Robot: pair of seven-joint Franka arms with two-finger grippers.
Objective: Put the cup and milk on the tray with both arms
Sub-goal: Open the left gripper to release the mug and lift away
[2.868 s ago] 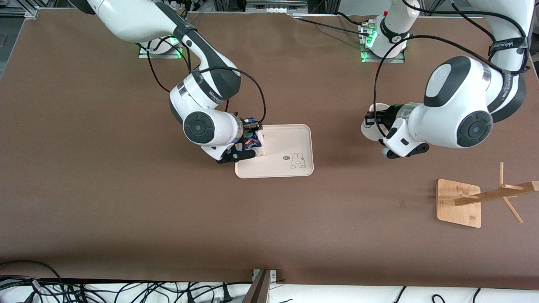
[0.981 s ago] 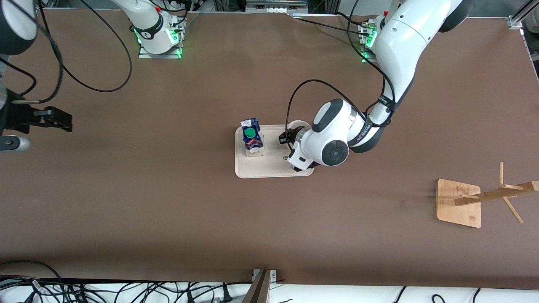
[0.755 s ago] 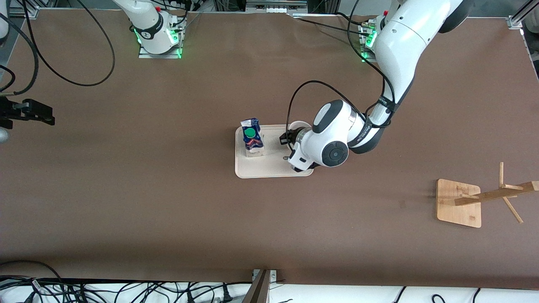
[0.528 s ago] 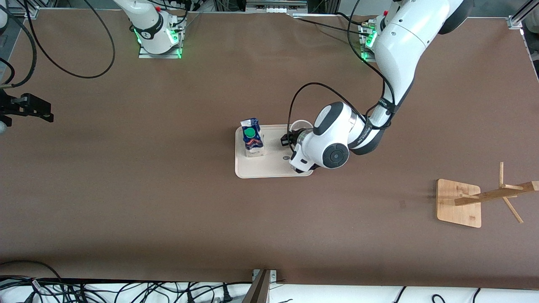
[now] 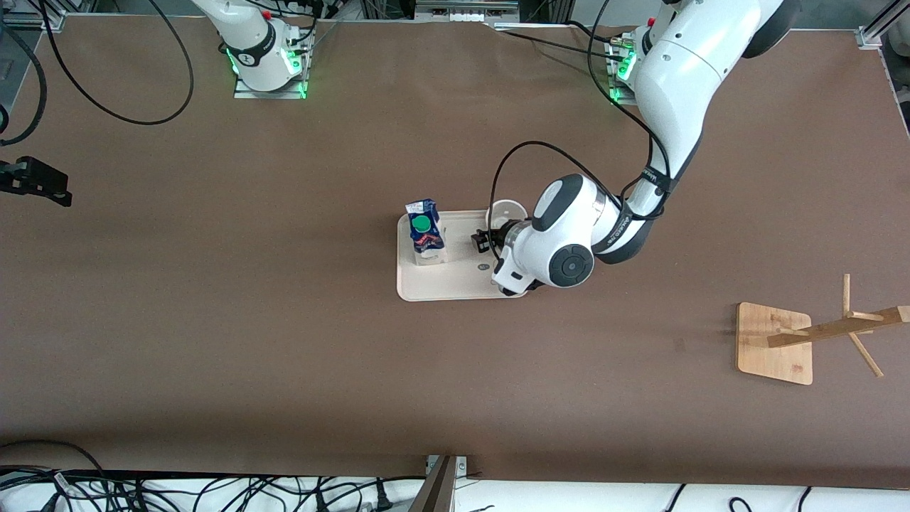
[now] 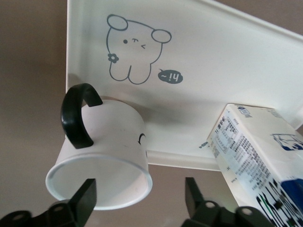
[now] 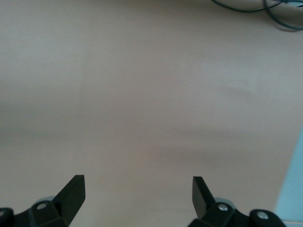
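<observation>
Basically done, going by how things lie:

- White mug with black loop handle (image 5: 506, 212) stands upright on the flat cream rectangular tray with the rabbit drawing (image 5: 462, 286), at about 1 o'clock of the tray, close to the rim toward the left arm's end. In the left wrist view its base sits inside the rim.
- Small gable-top milk carton, dark blue top with a green cap (image 5: 424, 235), stands upright on the same tray at about 9 o'clock. It is well apart from the mug.
- Left gripper (image 5: 488, 240) hangs low over the tray beside the mug. Its jaws are spread wide and grip nothing. In the wrist view the fingers (image 6: 191, 194) flank the mug's mouth loosely.
- Right gripper (image 5: 35, 181) waits over bare table at 9 o'clock of the front view, at the right arm's end. Its jaws are wide apart and empty.
- Wooden peg stand on a square base (image 5: 775, 341) sits at about 4 o'clock, not involved.
- Left to do, I'd judge: only backing the left arm off without bumping the mug.
</observation>
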